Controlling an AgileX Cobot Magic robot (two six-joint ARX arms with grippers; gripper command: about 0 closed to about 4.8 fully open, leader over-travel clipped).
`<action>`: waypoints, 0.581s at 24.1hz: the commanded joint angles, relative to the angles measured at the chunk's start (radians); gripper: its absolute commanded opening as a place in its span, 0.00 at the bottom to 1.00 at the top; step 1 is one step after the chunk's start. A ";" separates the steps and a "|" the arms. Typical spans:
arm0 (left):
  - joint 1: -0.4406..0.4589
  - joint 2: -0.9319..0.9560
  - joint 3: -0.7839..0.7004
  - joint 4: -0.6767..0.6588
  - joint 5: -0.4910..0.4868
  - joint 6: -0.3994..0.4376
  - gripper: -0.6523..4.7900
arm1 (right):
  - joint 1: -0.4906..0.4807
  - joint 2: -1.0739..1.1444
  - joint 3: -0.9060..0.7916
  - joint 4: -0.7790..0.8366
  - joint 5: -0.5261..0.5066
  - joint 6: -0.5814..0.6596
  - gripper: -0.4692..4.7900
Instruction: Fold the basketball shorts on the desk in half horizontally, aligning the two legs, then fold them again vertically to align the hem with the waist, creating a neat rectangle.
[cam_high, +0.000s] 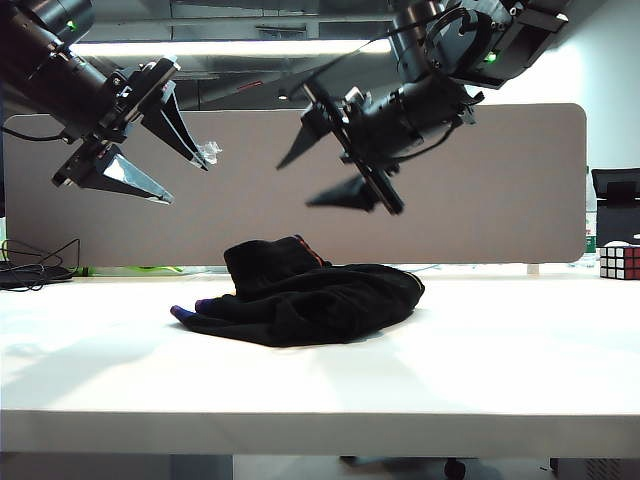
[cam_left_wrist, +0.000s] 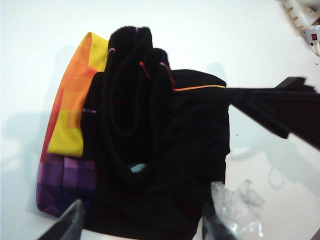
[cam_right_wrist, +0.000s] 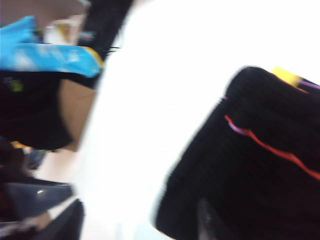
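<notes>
Shorts (cam_high: 305, 300) sit bunched in a black heap near the middle of the white desk (cam_high: 320, 400) in the exterior view, a purple tip of the hem (cam_high: 183, 314) poking out on the view's left, thin orange piping visible on the raised fold. Both arms hang in the air above the desk, apart from the cloth. Left gripper (cam_high: 165, 150) is up at the view's left, jaws spread wide, holding nothing. Right gripper (cam_high: 320, 165) hovers above the heap, jaws also spread, empty. Grey divider panel (cam_high: 500, 180) stands behind; a Rubik's cube (cam_high: 620, 262) sits at the far right edge. Left wrist view: basketball shorts (cam_left_wrist: 160, 160) lie folded into a rough block below the camera, yellow, orange, red and purple bands (cam_left_wrist: 70, 130) exposed along 1 side, left fingertips (cam_left_wrist: 70, 225) wide apart and clear of the fabric. Right wrist view: blurred; black fabric (cam_right_wrist: 250, 170) with orange piping on the white desk (cam_right_wrist: 160, 100), fingertips (cam_right_wrist: 65, 222) apart, nothing between them.
</notes>
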 joint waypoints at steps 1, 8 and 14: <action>0.002 -0.006 0.003 0.006 -0.001 0.007 0.66 | 0.013 -0.005 0.008 0.176 -0.089 0.052 0.67; 0.002 -0.050 0.002 -0.032 -0.001 0.076 0.60 | 0.009 -0.032 0.006 0.124 -0.212 0.019 0.45; 0.004 -0.356 -0.167 -0.034 -0.100 0.118 0.32 | -0.005 -0.225 0.005 -0.185 -0.163 -0.306 0.07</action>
